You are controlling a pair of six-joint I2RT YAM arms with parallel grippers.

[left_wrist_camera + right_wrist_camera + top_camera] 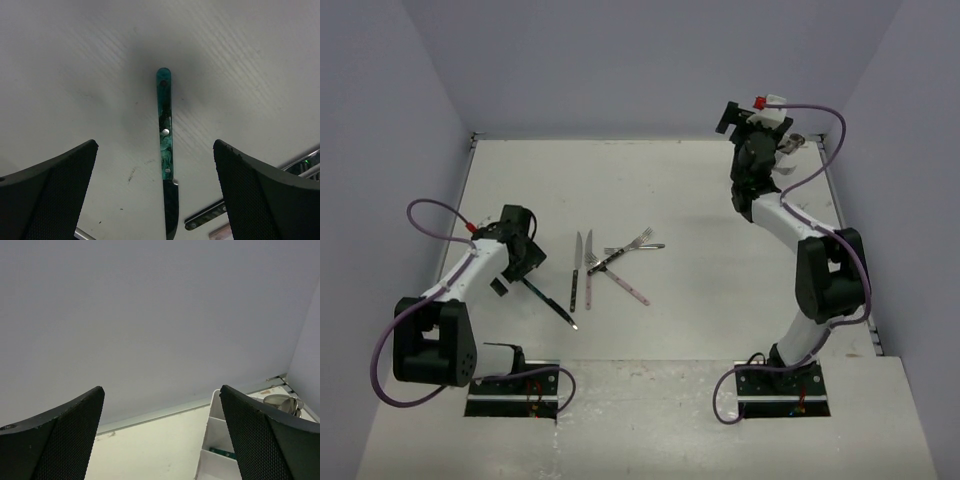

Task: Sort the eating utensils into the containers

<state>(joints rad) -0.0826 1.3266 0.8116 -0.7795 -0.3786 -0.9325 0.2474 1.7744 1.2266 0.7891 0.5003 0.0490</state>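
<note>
The left claw (155, 147) is spread above the green-handled knife (165, 125), lying flat on the bench (75, 60), well apart from the white bin (216, 412). It should be lowered straight, with the handle centred between the jaws, then closed. The right claw (162, 390) is spread too, high above the bench.

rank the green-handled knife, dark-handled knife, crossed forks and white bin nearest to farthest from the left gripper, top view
1. green-handled knife, under the left gripper
2. dark-handled knife, just right of it
3. crossed forks, mid-table
4. white bin, far right corner
</note>
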